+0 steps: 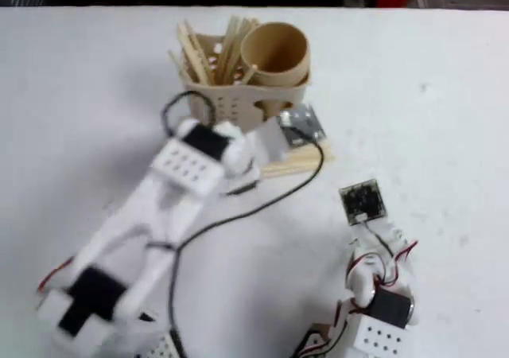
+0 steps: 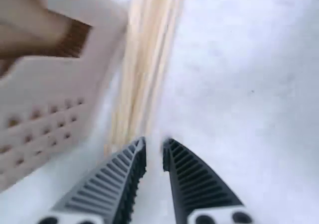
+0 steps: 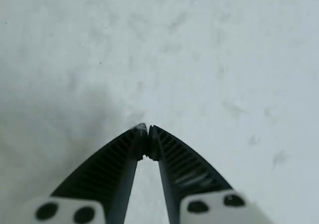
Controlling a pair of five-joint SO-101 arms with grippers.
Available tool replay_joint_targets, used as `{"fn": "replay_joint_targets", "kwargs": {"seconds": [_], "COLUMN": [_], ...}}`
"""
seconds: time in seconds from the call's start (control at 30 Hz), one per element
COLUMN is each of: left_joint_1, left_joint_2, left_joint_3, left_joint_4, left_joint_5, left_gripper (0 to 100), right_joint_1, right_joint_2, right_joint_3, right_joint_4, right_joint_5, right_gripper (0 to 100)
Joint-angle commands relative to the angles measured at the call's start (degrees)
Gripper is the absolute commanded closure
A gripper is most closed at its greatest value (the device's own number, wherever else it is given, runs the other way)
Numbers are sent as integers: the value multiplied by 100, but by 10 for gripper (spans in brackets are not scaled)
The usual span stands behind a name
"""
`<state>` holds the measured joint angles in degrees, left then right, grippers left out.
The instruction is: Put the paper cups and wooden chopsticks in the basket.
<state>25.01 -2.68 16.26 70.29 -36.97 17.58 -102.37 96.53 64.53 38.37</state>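
Wooden chopsticks (image 1: 203, 56) and a paper cup (image 1: 275, 52) sit in the basket (image 1: 237, 108).

We see the basket (image 1: 231, 107) at the far middle of the table (image 1: 445, 95). In it, the paper cup (image 1: 276, 53) sits right and the chopsticks (image 1: 208, 52) left. A loose bundle (image 1: 306, 159) lies on the table just before the basket. The left arm (image 1: 151, 223) is over it, the right arm (image 1: 374, 310) well apart at near right.
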Motion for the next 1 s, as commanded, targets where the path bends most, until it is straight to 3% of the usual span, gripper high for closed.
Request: {"fn": "replay_joint_targets", "kwargs": {"seconds": [0.0, 0.43, 0.7, 0.87, 0.97], "left_joint_1": [40, 22, -48, 4, 4], "left_joint_2": [1033, 3618, 4004, 3960, 3943], "left_joint_3": [-607, -2690, -3077, -3077, -3121], "left_joint_4": [-176, -123, 220, 519, 686], "left_joint_5": [-176, -158, -158, -158, -158], "left_gripper": [919, 869, 871, 969, 977], "right_joint_1": [-13, -13, -13, -13, -13], "right_joint_2": [-57, -57, -57, -57, -57], "right_joint_3": [35, 35, 35, 35, 35], "right_joint_4": [-4, -4, -4, -4, -4], "right_joint_5": [53, 53, 53, 53, 53], "right_gripper": [978, 978, 978, 978, 978]}}
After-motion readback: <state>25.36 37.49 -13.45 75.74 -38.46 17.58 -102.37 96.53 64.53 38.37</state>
